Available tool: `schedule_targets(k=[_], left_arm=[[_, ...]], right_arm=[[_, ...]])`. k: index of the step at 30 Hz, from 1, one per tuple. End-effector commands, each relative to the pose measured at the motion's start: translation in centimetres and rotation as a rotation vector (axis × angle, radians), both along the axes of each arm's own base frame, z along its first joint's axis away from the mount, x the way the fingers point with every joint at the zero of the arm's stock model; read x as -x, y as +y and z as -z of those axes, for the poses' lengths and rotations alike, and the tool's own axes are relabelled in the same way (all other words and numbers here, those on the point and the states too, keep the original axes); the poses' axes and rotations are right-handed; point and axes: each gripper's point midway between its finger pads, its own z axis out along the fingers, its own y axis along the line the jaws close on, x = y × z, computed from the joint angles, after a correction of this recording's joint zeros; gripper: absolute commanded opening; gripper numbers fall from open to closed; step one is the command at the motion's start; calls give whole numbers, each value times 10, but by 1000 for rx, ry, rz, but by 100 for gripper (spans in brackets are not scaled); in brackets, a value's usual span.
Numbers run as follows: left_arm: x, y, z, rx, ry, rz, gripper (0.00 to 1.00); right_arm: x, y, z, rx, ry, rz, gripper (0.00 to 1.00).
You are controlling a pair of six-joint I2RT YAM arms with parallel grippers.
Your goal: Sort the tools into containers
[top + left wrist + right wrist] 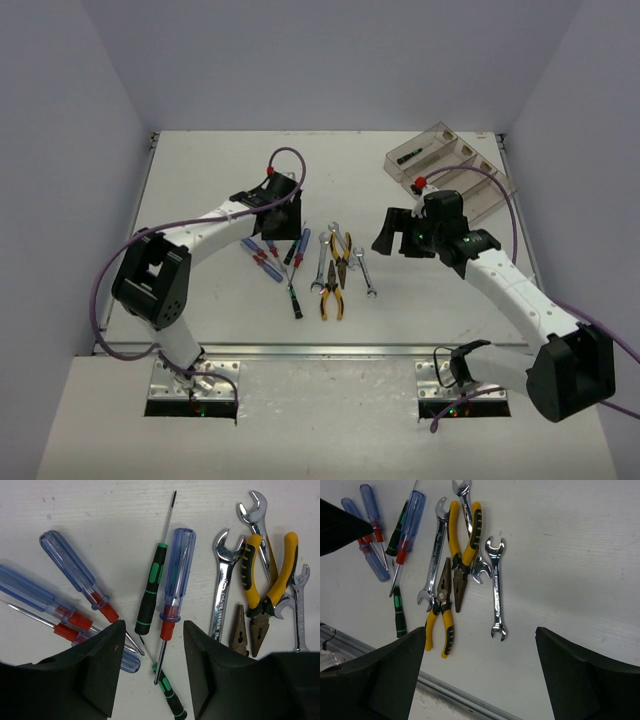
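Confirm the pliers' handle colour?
Yellow with black grip strips, the same on both pliers. It shows best in the right wrist view.

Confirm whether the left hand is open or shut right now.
Open and empty. The left wrist view shows the left hand with its fingers apart, and a blue-and-red screwdriver lying untouched, visible through the gap.

Your left arm stretches from lower left toward the frame's middle, the left pincer pointing down and spread apart. Your right arm bends in from lower right, the right pincer much wider open, gripping nothing.
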Motion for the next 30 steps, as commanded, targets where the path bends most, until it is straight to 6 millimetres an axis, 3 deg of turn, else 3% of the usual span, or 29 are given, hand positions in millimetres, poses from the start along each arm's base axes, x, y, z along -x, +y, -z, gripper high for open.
schedule_targets(k=[1, 14, 24, 26, 30], left_arm=[[-9, -3, 7, -48, 0, 30, 43], [-11, -3, 56, -120, 90, 36, 33], [-8, -1, 77, -142, 125, 36, 31], [-7, 1, 81, -156, 133, 29, 28], [-8, 1, 86, -169, 145, 25, 9]], right_arm=[[10, 8, -12, -50, -66, -66, 89], [33, 19, -15, -129, -68, -145, 90], [37, 18, -9, -131, -50, -147, 90], [37, 19, -9, -136, -51, -149, 90], [38, 23, -12, -161, -67, -161, 95]])
